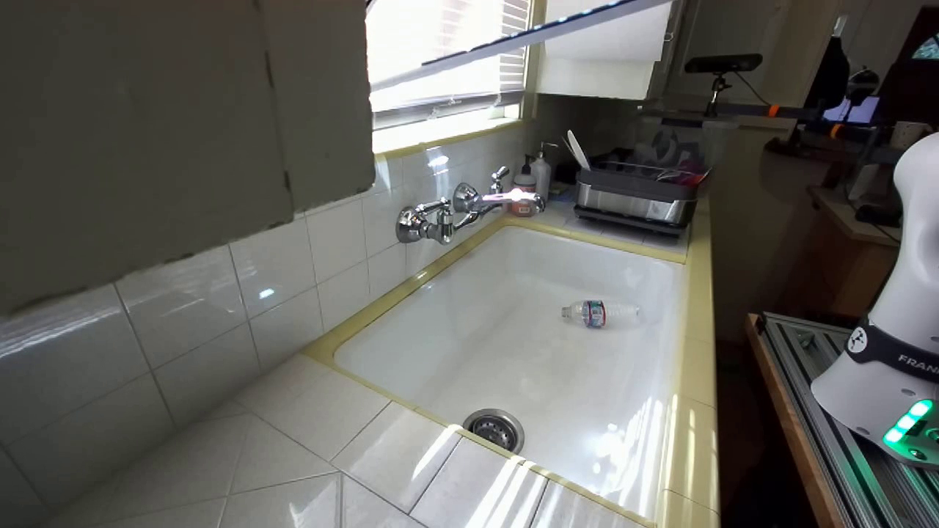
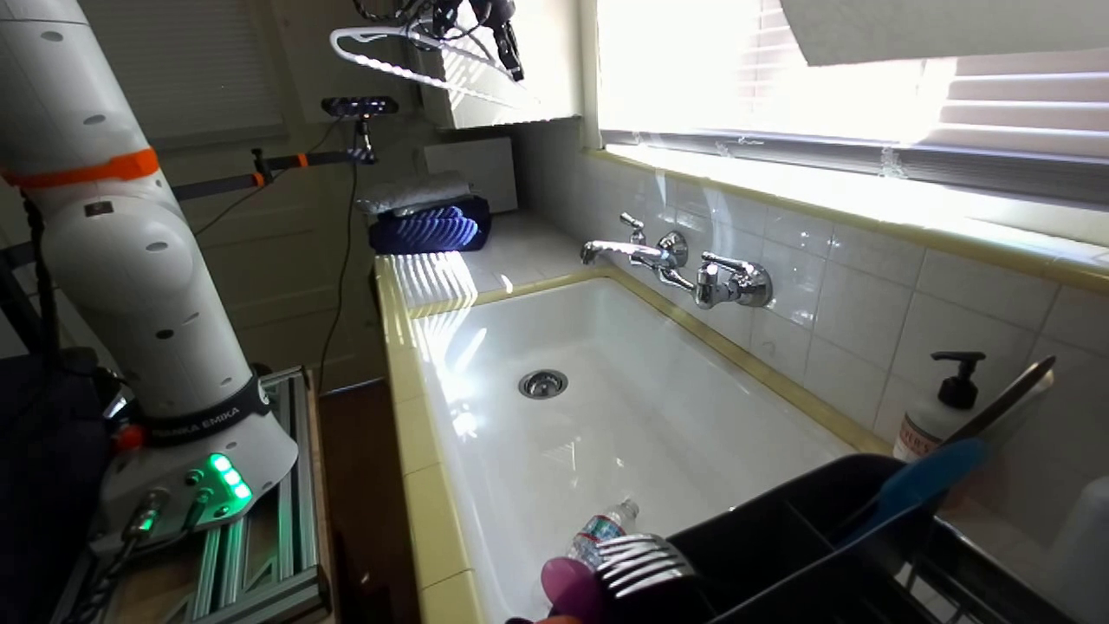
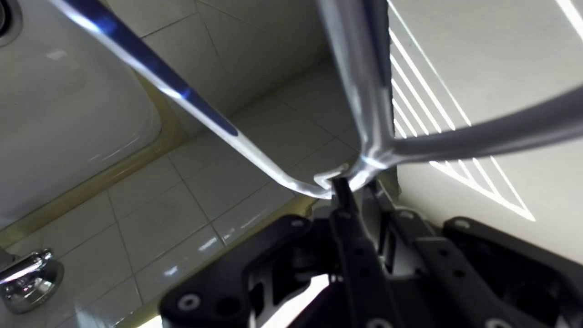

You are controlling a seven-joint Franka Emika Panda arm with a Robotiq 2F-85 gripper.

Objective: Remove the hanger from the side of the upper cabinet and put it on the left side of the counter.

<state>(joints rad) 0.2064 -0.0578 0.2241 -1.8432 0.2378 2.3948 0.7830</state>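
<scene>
The pale hanger point(image 3: 255, 152) fills the upper wrist view, its arms spreading away from my gripper point(image 3: 357, 182). The two fingers are closed around it near its neck. In an exterior view the hanger point(image 2: 381, 62) is in the air, tilted, in front of the white upper cabinet point(image 2: 554, 69), with my gripper point(image 2: 513, 65) at its right part. A pale bar that looks like the hanger point(image 1: 543, 33) crosses the top of an exterior view, where my gripper is out of view. The cabinet's striped side point(image 3: 492, 191) is close at right. The tiled counter point(image 2: 528, 238) is below.
Folded cloths point(image 2: 429, 225) lie on the counter beyond the sink drain. The white sink point(image 1: 528, 367) holds a plastic bottle point(image 1: 605, 314). Faucets point(image 2: 684, 264) stick out from the tiled wall. A dish rack point(image 1: 634, 194) stands at the sink's end. A camera point(image 2: 359, 107) stands on a mount.
</scene>
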